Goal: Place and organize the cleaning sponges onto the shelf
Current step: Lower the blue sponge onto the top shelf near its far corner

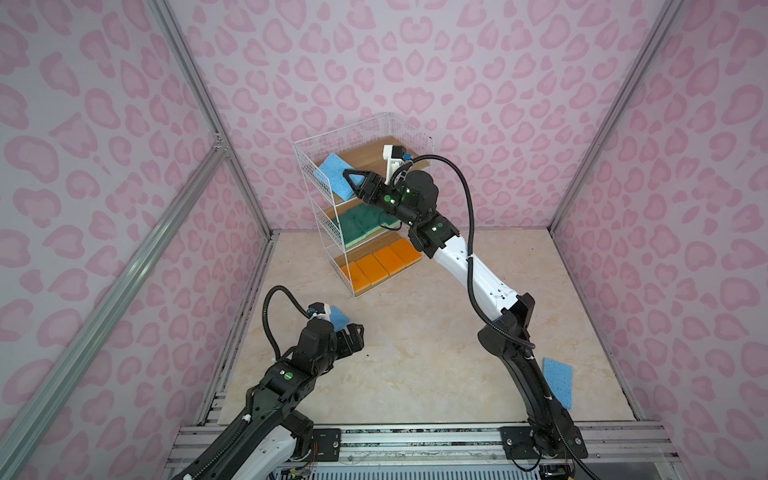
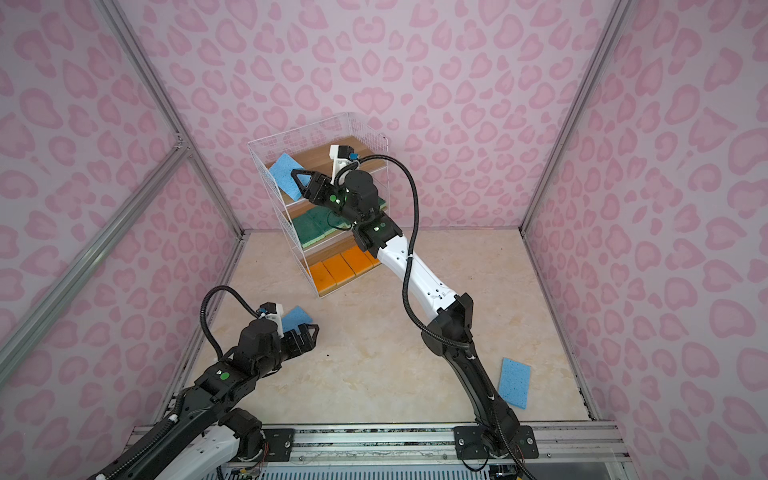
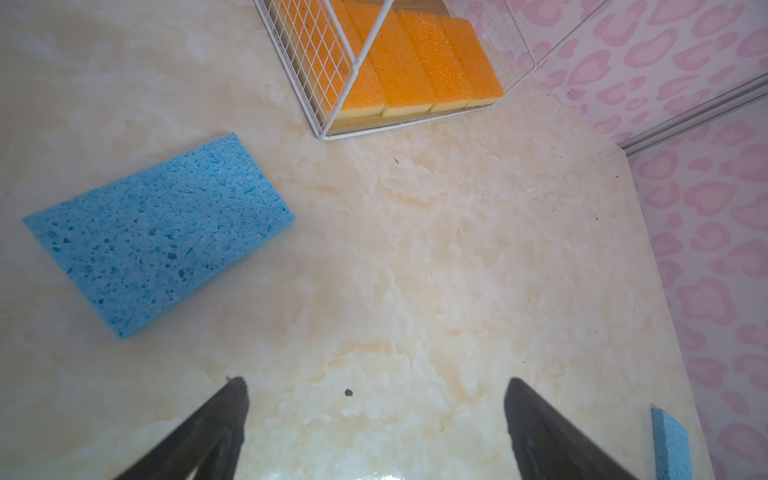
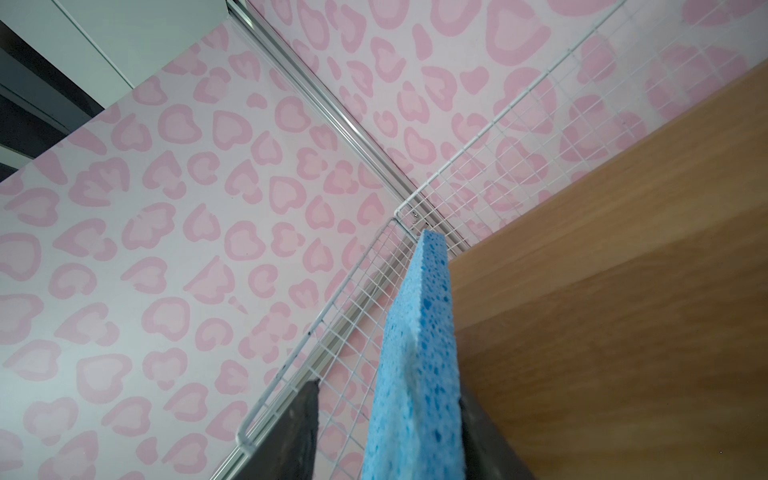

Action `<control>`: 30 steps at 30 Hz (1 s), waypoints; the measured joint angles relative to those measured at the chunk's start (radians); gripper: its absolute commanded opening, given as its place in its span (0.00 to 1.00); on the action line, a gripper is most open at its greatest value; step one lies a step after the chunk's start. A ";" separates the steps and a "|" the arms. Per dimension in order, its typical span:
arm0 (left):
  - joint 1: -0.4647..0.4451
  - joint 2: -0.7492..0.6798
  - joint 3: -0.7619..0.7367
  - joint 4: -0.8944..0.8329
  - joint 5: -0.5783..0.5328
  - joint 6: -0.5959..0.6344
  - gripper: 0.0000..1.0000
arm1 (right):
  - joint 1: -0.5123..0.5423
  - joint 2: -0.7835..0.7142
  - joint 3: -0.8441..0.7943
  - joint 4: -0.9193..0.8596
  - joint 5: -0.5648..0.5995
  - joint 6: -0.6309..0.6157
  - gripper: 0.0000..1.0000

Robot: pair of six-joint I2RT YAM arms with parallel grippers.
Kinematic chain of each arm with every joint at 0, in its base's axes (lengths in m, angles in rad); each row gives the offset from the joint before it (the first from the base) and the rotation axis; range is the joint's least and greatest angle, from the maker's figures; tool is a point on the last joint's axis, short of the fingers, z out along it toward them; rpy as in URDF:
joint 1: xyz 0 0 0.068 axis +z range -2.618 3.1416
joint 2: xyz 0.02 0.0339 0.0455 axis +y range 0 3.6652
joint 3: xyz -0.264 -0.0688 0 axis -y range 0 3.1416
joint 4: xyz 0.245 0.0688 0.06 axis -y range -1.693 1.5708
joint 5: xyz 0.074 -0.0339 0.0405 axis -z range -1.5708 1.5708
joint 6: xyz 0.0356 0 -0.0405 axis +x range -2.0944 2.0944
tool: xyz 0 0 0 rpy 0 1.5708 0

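The light blue sponge (image 4: 419,316) is sitting in the top tier of the shelf (image 1: 409,124), seemingly leaning on its wire side; orange sponges (image 1: 380,266) are filling the bottom tier and green sponges (image 1: 357,226) the middle. A second blue sponge (image 3: 158,232) and a third blue sponge (image 1: 559,382) are lying on the table (image 1: 415,353), waiting. The right gripper (image 4: 388,395) is reaching high into the top tier, jaws parted, one finger off the sponge; the left gripper (image 3: 376,399) is hovering low beside the second, jaws wide.

Bare floor (image 3: 415,249) before shelf (image 3: 316,62), apparently clear.
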 measured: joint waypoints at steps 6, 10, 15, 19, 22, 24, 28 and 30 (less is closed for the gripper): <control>0.000 0.000 0.008 -0.006 0.000 -0.003 0.97 | 0.009 -0.050 -0.103 0.000 0.005 -0.029 0.19; 0.000 0.002 0.011 -0.008 0.004 -0.006 0.97 | 0.009 -0.066 -0.135 0.006 0.013 -0.041 0.18; 0.000 0.006 0.013 -0.009 0.007 -0.007 0.97 | 0.009 -0.066 -0.135 0.006 0.029 -0.053 0.17; 0.000 0.008 0.013 -0.009 0.007 -0.010 0.97 | 0.011 -0.050 -0.087 -0.007 0.053 -0.058 0.17; 0.000 0.013 0.013 -0.010 0.007 -0.018 0.97 | 0.011 -0.027 -0.039 -0.007 0.061 -0.060 0.17; 0.000 0.013 0.013 -0.009 0.007 -0.018 0.97 | 0.011 -0.012 -0.018 -0.007 0.065 -0.060 0.17; 0.000 0.013 0.013 -0.009 0.007 -0.025 0.97 | 0.014 0.004 -0.007 -0.012 0.082 -0.060 0.18; 0.000 0.013 0.013 -0.009 0.007 -0.025 0.97 | 0.015 0.007 -0.006 -0.012 0.084 -0.059 0.20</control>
